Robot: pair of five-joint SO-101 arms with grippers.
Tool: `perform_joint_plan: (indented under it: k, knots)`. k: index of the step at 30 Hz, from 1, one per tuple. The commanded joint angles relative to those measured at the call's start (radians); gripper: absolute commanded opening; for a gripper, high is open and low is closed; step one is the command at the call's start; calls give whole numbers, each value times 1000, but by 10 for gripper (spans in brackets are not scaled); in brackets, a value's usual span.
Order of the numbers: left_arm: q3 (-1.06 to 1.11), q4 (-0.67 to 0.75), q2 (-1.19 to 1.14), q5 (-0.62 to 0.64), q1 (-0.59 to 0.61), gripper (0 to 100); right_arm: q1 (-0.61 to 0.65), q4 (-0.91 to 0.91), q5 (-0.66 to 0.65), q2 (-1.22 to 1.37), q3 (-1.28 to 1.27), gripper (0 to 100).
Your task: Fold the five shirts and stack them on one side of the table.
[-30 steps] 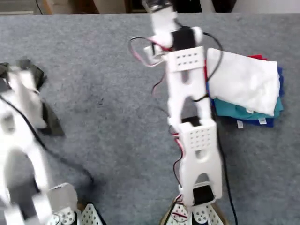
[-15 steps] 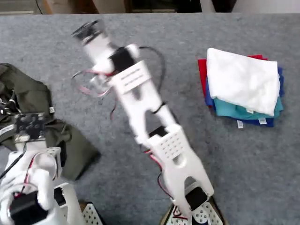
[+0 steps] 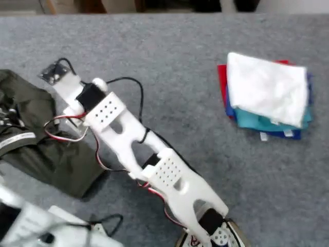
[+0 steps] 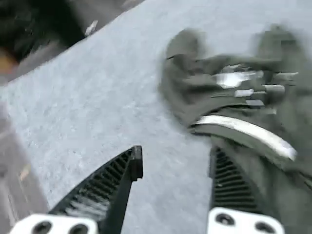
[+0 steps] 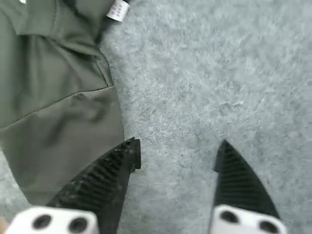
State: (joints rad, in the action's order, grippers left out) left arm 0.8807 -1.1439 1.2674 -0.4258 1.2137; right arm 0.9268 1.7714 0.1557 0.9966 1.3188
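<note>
the right gripper (image 5: pixel 179 151), fingers (image 5: pixel 105 180) wide and empty, has swung from the stack (image 3: pixel 267 87) to the last, unfolded olive shirt (image 3: pixel 59 162) at left.

Matt olive cloth shirt (image 3: pixel 46 149) on rough grey felt-like table cover (image 3: pixel 169 67).

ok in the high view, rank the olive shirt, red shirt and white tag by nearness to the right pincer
1. olive shirt, far left, right beside the right pincer.
2. red shirt, right side, its near strip showing.
3. white tag, right side, lower and further over.
</note>
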Motion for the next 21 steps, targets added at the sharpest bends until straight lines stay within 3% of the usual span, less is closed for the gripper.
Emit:
perform_joint_plan:
  k: [1, 5, 9, 15, 21]
  knots:
    - [2, 233, -240, 17, 75, 198, 19, 14, 21, -5, 7, 161]
    - [-57, 344, -524, 26, 40, 217, 51, 14, 14, -2, 4, 138]
    - [-235, 348, -808, 158, -15, 219, 102, 12, 18, -1, 2, 138]
    - [-631, 124, -1176, 298, -127, 219, 156, 11, 18, 62, 4, 138]
    - [-950, -48, -1443, 428, -264, 215, 120, 15, 18, 113, 10, 136]
